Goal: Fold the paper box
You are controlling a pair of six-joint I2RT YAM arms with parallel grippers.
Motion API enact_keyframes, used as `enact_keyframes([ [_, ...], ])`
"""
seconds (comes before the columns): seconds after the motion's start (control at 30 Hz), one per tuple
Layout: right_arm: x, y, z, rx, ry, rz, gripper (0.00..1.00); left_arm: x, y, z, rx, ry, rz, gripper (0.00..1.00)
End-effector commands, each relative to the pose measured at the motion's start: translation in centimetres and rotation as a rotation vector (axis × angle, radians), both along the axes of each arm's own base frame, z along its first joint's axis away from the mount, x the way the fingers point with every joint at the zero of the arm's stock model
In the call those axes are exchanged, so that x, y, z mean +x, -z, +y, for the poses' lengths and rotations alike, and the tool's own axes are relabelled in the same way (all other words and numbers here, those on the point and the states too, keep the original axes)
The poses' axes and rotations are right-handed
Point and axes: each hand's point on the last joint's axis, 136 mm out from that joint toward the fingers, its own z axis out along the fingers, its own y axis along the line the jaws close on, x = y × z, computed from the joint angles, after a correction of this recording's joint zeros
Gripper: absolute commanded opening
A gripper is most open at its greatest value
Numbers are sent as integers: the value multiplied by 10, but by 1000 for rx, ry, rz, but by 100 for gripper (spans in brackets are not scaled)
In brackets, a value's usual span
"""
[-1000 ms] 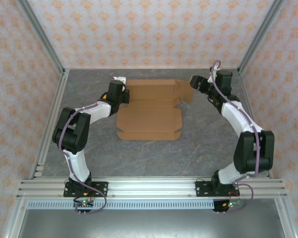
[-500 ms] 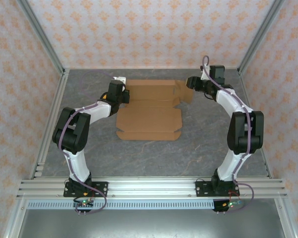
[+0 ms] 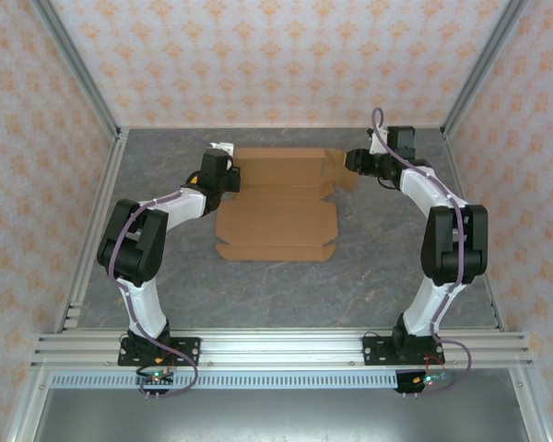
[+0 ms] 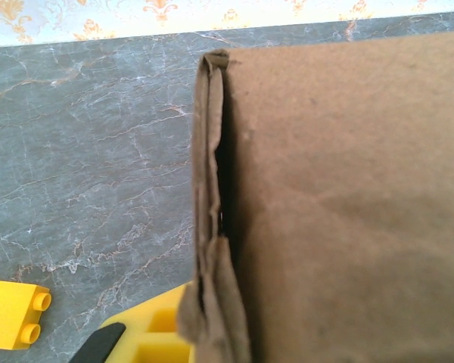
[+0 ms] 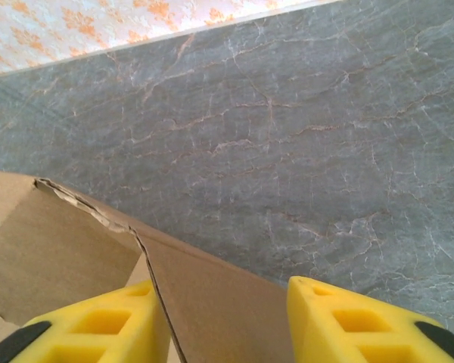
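We see the right hand swing in since a second ago, its parted jaws narrowing around the far-right flap of the paper box on the surface, while the left hand stays clamped on its far-left edge, so flap folding seems imminent.

No text, label, brand, number or sign can be read. The paper box shows only plain brown cardboard in the top view and in both wrist views, and the walls carry a repeated orange ornament, not lettering.
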Motion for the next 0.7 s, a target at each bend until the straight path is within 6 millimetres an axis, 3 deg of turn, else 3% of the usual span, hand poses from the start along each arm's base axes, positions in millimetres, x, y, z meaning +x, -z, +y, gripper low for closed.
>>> enact_keyframes([
  [0.0,-5,-16,-2,-16,-12,-40,44,2,-14,5,-18,-24,-31,0],
  [0.33,-12,-12,6,-49,-18,-40,22,1,-12,7,-22,-43,-26,0],
  [0.67,-31,-22,21,-100,51,-75,9,1,-13,8,-27,-69,-27,0],
])
